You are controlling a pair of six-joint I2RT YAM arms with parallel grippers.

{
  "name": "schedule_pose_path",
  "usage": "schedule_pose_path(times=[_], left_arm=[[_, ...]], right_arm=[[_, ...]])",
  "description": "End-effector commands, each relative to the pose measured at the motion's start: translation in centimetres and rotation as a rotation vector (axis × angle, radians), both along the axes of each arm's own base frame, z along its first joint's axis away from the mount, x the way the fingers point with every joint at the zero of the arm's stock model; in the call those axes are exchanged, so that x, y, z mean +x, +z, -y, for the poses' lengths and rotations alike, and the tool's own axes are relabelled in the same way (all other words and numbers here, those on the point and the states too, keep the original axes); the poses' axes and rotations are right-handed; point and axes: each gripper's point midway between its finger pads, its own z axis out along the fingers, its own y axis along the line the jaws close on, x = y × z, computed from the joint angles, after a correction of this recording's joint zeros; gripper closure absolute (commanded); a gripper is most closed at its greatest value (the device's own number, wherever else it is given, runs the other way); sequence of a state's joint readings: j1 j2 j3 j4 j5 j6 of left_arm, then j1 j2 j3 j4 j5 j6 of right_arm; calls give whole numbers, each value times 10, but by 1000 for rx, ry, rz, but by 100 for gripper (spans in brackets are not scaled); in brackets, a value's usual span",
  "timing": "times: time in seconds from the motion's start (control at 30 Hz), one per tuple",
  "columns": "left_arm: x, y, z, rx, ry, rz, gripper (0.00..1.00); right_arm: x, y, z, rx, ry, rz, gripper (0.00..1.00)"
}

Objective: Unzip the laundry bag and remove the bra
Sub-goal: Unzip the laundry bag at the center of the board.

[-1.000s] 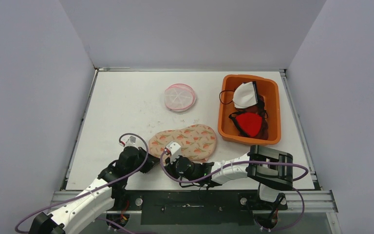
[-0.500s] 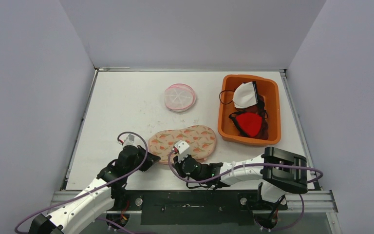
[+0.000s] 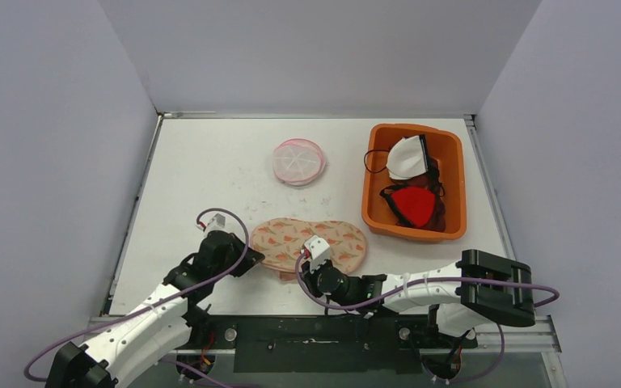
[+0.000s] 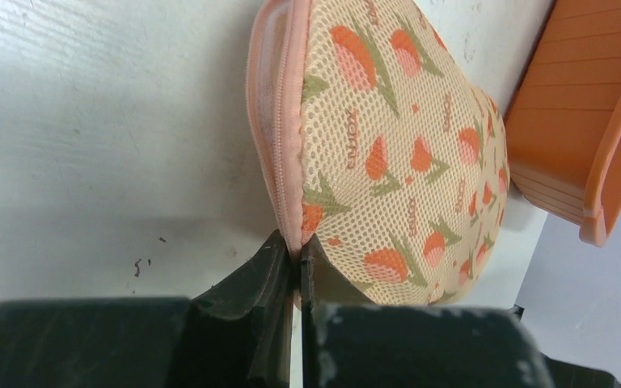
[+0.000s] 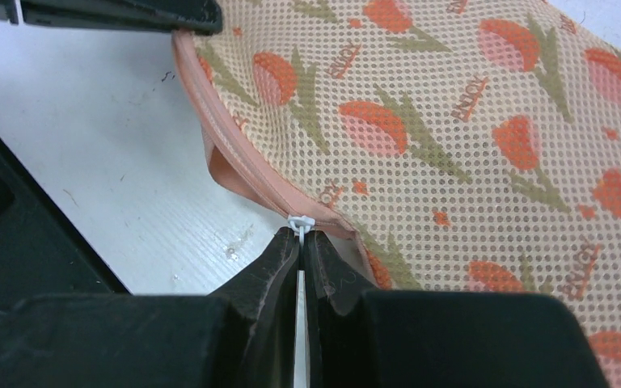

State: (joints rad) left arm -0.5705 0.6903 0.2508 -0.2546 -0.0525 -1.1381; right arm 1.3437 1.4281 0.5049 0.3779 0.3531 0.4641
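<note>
At near edge of worktop point(image 3: 210, 170): left gripper point(image 4: 298, 252) clamped on bag point(image 3: 323, 241) seam, anchoring it; right gripper point(image 5: 301, 242) pinches zip pull point(image 5: 300, 221), presumably to draw zip open.

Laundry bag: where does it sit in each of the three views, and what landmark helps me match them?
Top external: the laundry bag lies at lower centre, on the near part of the table.
Left wrist: it fills the upper middle, pink zip edge on its left.
Right wrist: it covers the upper right, with the zip pull at centre.
Landmark: the orange bin, right of the bag; not in the right wrist view.
</note>
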Motion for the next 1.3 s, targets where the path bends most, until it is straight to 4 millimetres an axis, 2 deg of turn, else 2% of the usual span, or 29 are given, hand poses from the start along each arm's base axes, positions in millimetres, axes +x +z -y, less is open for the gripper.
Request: schedule_pose_path(times=[0.0,0.1,0.17,0.23,0.3,0.4,0.43,0.5,0.67,0.83,0.93,1.03,1.27], left_arm=[[32,16,-18,111,74,66,100],[45,17,-23,147,107,64,100],[52,20,-23,159,112,60,95],[55,24,-20,168,92,59,76],[53,29,-18,172,71,57,51],[41,36,-15,145,28,59,19],[36,38,-14,132,11,58,12],[22,39,-10,96,-24,41,7],[-13,37,8,-66,-75,-9,3],[-23,43,36,-198,-92,16,3],[-23,48,53,-224,-118,21,4],[-18,38,60,-187,-109,8,7],[1,18,63,-163,-20,-18,28]], right_arm=[[0,6,7,5,-14,29,95],[-1,6,4,12,-8,25,95],[-2,5,2,14,-4,21,95],[-2,6,-2,20,1,19,95],[-3,6,-5,24,9,15,95],[-4,8,-12,37,24,12,95],[-4,9,-16,41,29,12,95],[-4,12,-22,50,44,13,95],[-1,13,-37,52,70,24,95],[0,9,-43,55,79,17,95],[0,10,-44,56,81,16,95],[0,12,-44,58,80,18,95],[-3,14,-42,58,83,17,95]])
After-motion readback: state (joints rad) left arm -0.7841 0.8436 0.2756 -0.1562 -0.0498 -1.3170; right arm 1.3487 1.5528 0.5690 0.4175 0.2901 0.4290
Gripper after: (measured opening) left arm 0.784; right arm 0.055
